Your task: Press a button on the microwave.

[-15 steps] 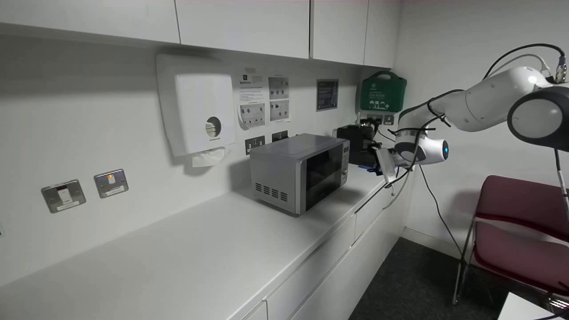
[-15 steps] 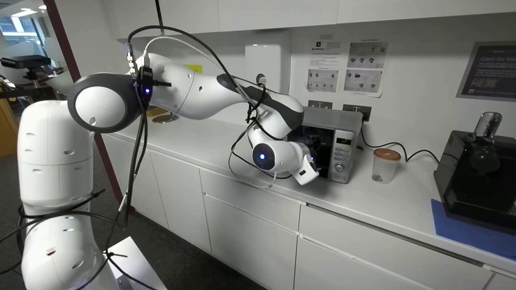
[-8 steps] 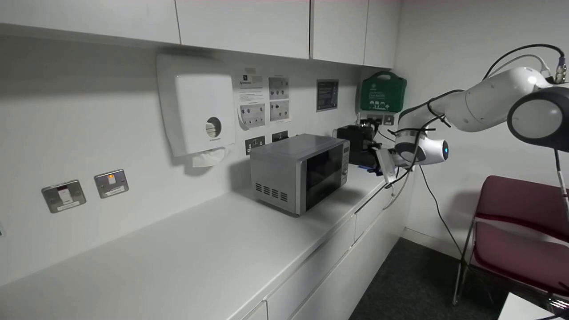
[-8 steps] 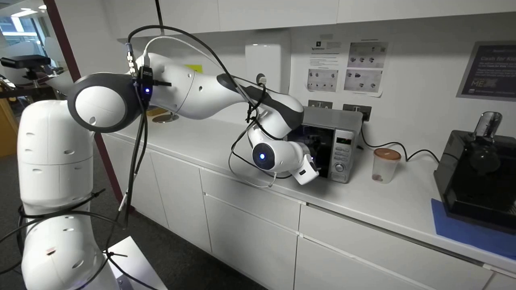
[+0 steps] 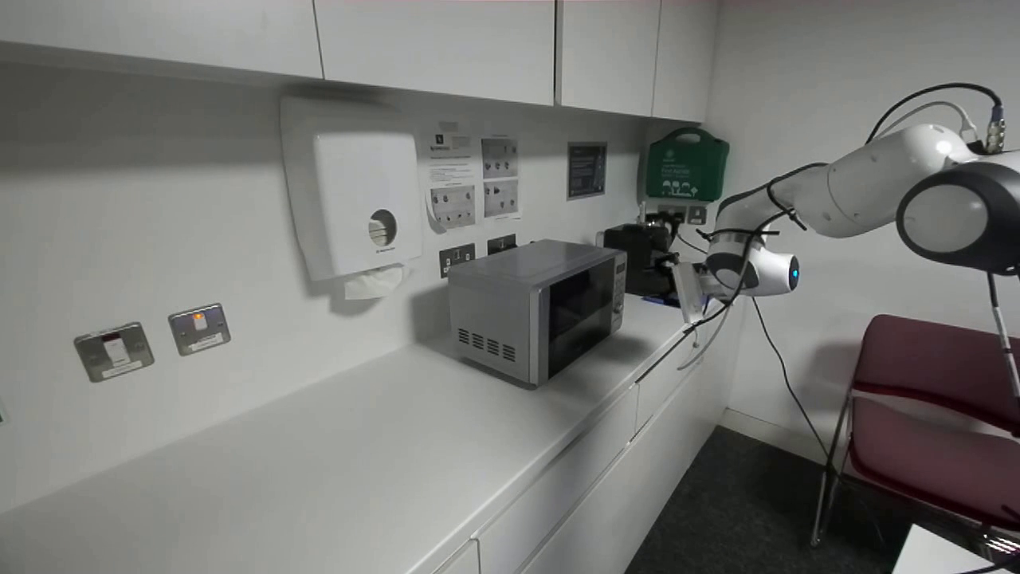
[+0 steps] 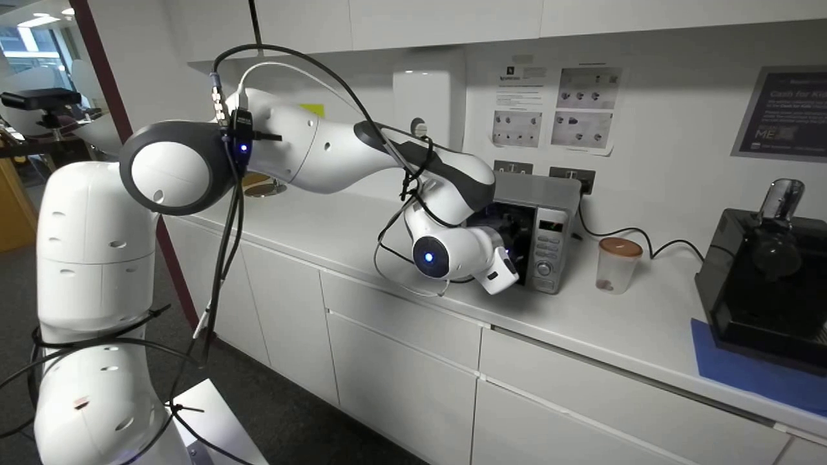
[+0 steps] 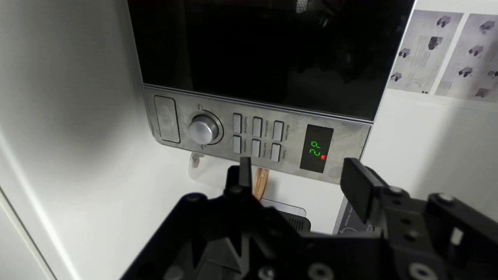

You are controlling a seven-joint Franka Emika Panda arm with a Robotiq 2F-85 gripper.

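Note:
The silver-grey microwave (image 5: 498, 295) stands on the counter with its door shut; it also shows in an exterior view (image 6: 549, 258), partly behind my arm. In the wrist view its control strip (image 7: 346, 144) runs across below the dark door window (image 7: 249, 50). The strip carries a round knob (image 7: 203, 130), several small buttons (image 7: 256, 127) and a lit green display (image 7: 317, 148). My gripper (image 7: 297, 165) is open and empty, its fingers apart in front of the strip's lower edge near the buttons and display. I see no contact with the microwave. The exterior views mostly hide the fingers.
A clear tub with an orange lid (image 6: 619, 265) stands beside the microwave. A black machine (image 6: 769, 284) stands on a blue mat (image 6: 743, 368) further along the counter (image 5: 319, 454). A white dispenser (image 5: 366, 199) and cupboards (image 5: 438, 48) hang above. A red chair (image 5: 932, 367) stands nearby.
The arm was still between the two earlier frames. Now it has shifted slightly toward the microwave. The microwave, tub and black machine have not moved.

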